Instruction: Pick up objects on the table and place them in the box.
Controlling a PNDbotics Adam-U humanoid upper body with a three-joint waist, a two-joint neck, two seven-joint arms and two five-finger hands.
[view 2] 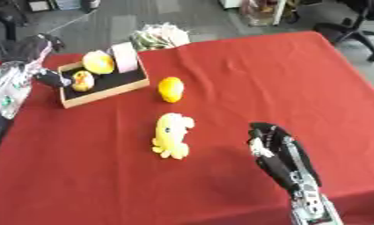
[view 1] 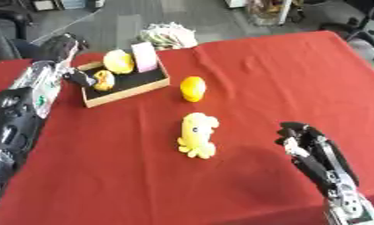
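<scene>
A wooden box with a black floor (view 1: 132, 83) stands at the table's far left. It holds a round yellow toy (view 1: 119, 61), a pale pink block (view 1: 144, 57) and a small yellow-orange toy (view 1: 103, 80). A yellow-orange rounded object (view 1: 192, 88) stands just right of the box. Nearer the middle lies a yellow plush squid (view 1: 197, 135). My left hand (view 1: 60, 49) hovers at the box's left edge, open, its thumb (view 1: 79, 78) beside the small toy. At the lower right my right hand (view 1: 306, 145) is open, fingers up, holding nothing.
A red cloth (view 1: 266, 79) covers the table. A white and green bundle (view 1: 168, 35) lies at the far edge behind the box. Office chairs (view 1: 363, 22) stand on the floor beyond the far right corner.
</scene>
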